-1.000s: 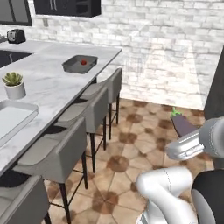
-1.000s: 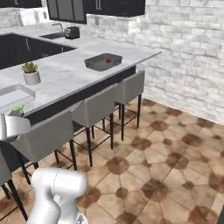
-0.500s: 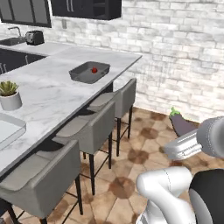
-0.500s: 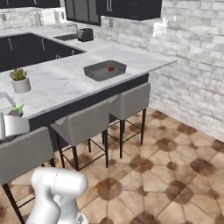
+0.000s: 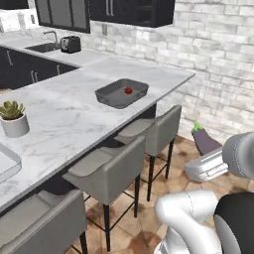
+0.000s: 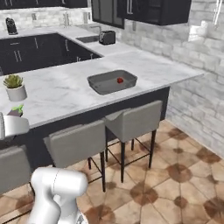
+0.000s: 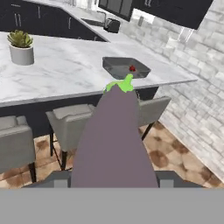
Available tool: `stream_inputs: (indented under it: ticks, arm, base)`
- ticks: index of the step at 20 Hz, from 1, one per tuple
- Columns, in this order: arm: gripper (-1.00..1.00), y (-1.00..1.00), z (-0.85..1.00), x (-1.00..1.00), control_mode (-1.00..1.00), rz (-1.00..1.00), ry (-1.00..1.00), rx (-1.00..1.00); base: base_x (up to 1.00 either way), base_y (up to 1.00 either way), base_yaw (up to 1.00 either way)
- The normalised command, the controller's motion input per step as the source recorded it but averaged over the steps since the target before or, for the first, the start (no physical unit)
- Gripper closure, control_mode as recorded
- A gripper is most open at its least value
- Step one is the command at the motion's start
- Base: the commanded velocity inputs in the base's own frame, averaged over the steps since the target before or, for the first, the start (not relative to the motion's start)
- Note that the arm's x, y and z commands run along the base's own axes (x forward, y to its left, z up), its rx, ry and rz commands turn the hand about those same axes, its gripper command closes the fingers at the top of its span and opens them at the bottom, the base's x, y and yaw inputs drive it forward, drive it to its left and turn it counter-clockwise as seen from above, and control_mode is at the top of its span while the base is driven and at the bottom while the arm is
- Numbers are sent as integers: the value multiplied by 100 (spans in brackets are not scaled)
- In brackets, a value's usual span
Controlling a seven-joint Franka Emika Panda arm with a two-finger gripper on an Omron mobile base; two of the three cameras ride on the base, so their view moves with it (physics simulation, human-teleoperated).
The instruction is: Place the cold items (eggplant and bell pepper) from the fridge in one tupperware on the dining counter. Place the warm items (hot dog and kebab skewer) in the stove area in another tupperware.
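My gripper (image 7: 113,178) is shut on the purple eggplant (image 7: 116,140), whose green stem end points away from the hand. The eggplant (image 5: 205,141) juts up from the gripper (image 5: 210,153) at the right, above the tiled floor, well short of the counter. The gripper (image 6: 12,120) and the eggplant's green tip (image 6: 17,109) also sit at the left edge. A dark grey tupperware (image 5: 110,93) (image 6: 100,81) (image 7: 114,65) stands on the marble dining counter (image 5: 59,114) with a small red item (image 5: 128,90), seemingly the bell pepper, inside. The hot dog and kebab skewer are out of view.
Grey bar stools (image 5: 109,171) (image 6: 131,122) line the counter's near side. A potted plant (image 5: 14,119) (image 6: 15,87) and a white tray (image 5: 6,163) sit on the counter at the left. A toaster (image 5: 71,44) stands by the sink. A brick wall (image 5: 218,74) closes the right.
The whole picture has shifted as the base drove: the counter and tupperware now sit nearer and more central. The eggplant stays in the gripper.
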Motion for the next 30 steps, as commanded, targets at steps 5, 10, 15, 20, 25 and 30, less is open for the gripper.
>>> stream_inputs:
  ticks: [5, 10, 15, 20, 25, 30]
  arm:
    - [100, 0, 0, 0, 100, 0, 0, 0]
    - [100, 0, 0, 0, 100, 0, 0, 0]
    - [100, 0, 0, 0, 100, 0, 0, 0]
    - [100, 0, 0, 0, 100, 0, 0, 0]
    - [100, 0, 0, 0, 100, 0, 0, 0]
    - [100, 0, 0, 0, 100, 0, 0, 0]
  base:
    - [98, -37, 39]
    - [99, -31, 30]
    - [81, -59, 35]
    - [26, -72, 49]
    - [25, -64, 53]
    - [29, -82, 44]
